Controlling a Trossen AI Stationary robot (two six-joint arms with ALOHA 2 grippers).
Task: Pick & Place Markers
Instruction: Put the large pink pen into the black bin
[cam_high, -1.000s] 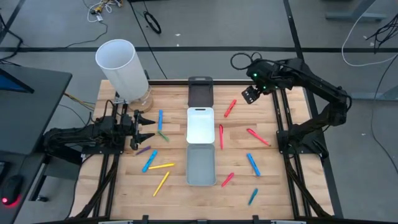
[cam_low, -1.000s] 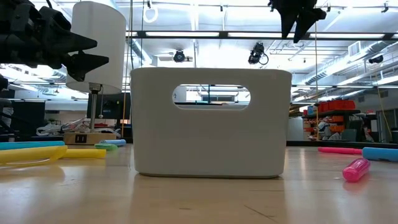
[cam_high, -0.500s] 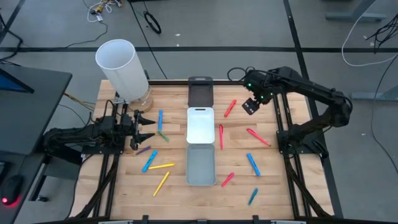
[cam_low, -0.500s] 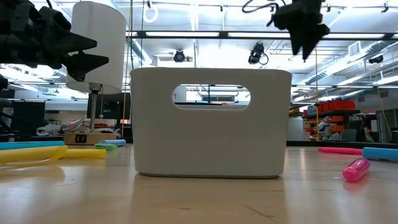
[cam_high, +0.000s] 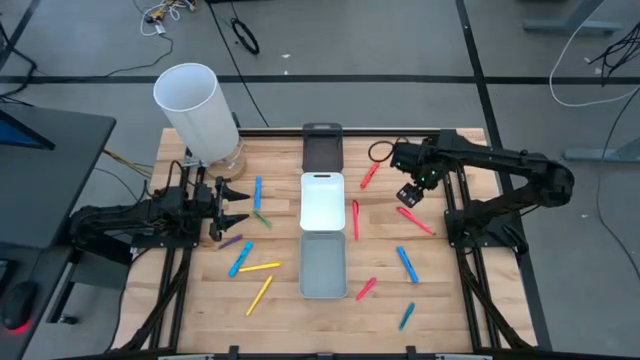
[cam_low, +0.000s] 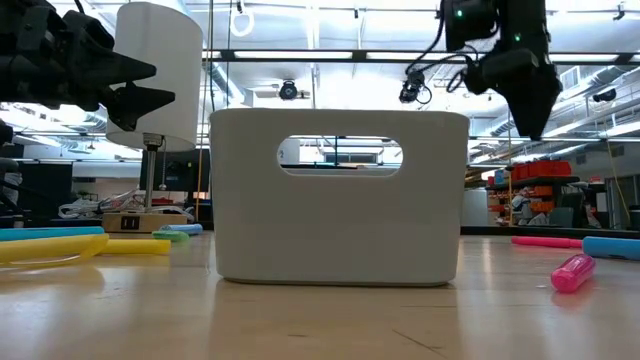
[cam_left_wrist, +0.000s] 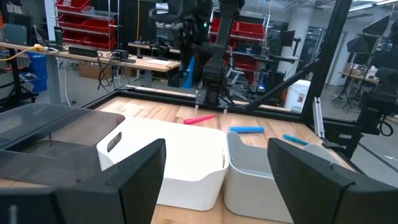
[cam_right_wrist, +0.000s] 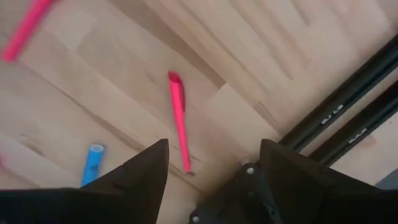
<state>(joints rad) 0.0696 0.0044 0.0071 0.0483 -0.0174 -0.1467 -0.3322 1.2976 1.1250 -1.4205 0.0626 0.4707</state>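
High view: right gripper (cam_high: 408, 194) has descended toward a red marker (cam_high: 415, 219).

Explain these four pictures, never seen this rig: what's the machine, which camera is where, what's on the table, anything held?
Two dark robot arms work at a wooden table. One camera looks straight down, one sits at table height, and one rides on each wrist. Three trays run down the middle: black tray, white tray, grey tray. Coloured markers lie scattered on both sides, and a tall white cylinder stands at a far corner. The left gripper waits open at the left side. The right gripper hangs open above a red marker. Nothing is held.
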